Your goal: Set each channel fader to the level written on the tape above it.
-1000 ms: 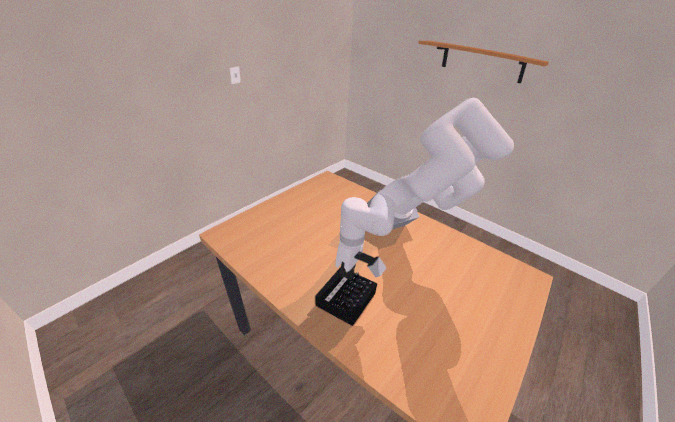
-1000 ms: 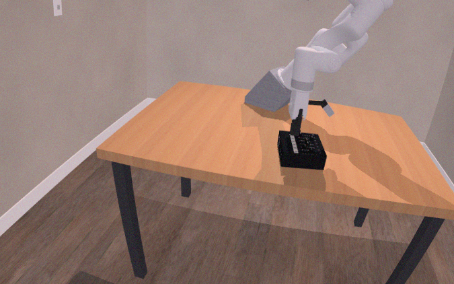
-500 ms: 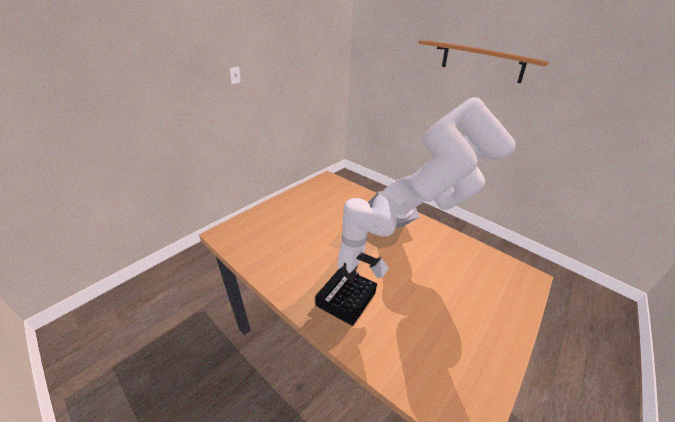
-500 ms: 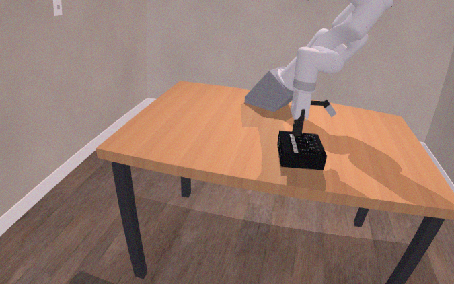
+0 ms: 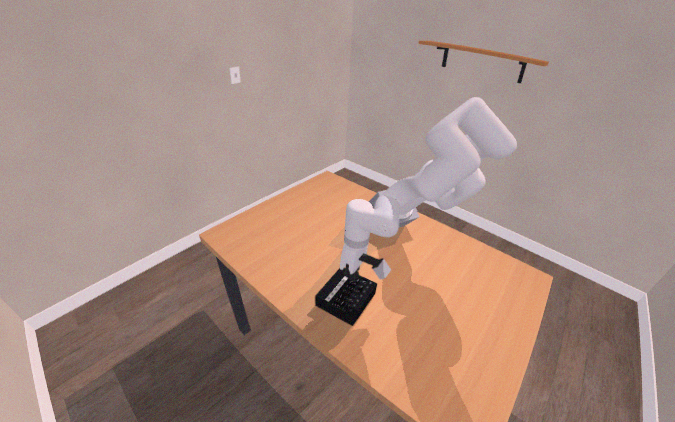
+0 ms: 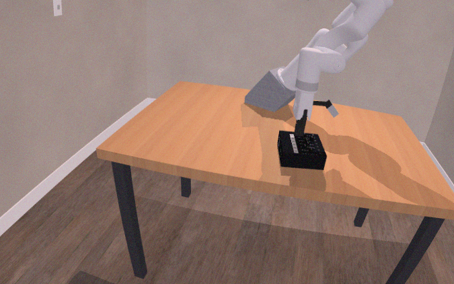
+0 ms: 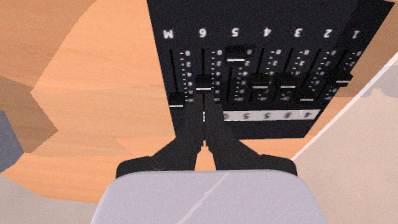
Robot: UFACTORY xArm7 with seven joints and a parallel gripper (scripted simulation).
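The black lighting desk (image 5: 343, 310) (image 6: 302, 160) (image 7: 165, 15) stands on its feet on the wooden table (image 5: 465, 325) (image 6: 193, 126). In the wrist view its faders read M, 6, 5, 4, 3, 2, 1 from left to right. A white tape strip (image 7: 272, 115) with the written levels lies along the near edge. My gripper (image 7: 203, 102) (image 5: 349, 273) (image 6: 299, 132) is shut on nothing, and its joined fingertips touch the near side of the channel 6 cap (image 7: 203, 83). The master cap (image 7: 176, 99) sits just left of the fingers. The channel 5 cap (image 7: 236, 54) stands farthest from the tape.
The arm's grey base (image 6: 268, 94) sits on the table behind the desk. The desk stands close to the table's edge (image 5: 323, 351). A wall shelf (image 5: 481, 52) hangs high behind the arm.
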